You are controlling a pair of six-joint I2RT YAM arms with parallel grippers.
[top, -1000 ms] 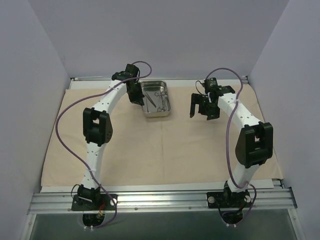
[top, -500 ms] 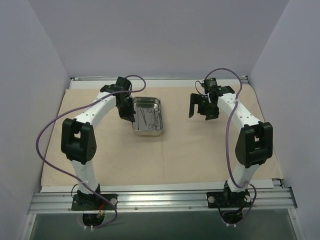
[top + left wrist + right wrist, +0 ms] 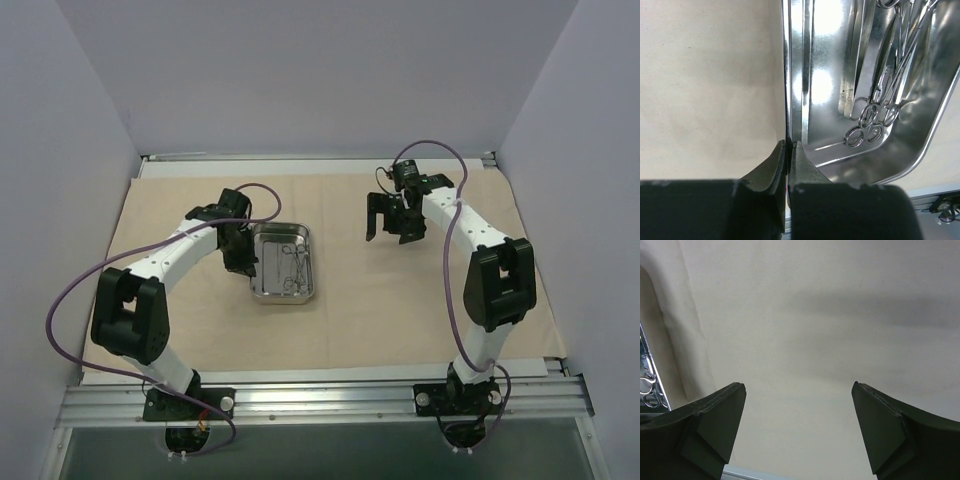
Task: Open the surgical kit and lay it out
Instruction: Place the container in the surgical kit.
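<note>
Fingers of left gripper (image 3: pixel 788 146) clamped on the left rim of steel tray (image 3: pixel 812 75). Ring-handled instruments (image 3: pixel 872 117) lie inside the tray. Cloth wrap (image 3: pixel 380 310) lies flat under the tray. Right gripper (image 3: pixel 799 390) fingers spread wide, hovering over the cloth right of the tray.

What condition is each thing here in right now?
Large beige cloth wrap: unfolded, spread flat.
Small shiny rectangular steel tray: upright on the cloth, rim pinched.
Thin metal ring-handled instruments: lying inside the tray.
Left gripper: shut on the tray's rim.
Right gripper: open, empty.
</note>
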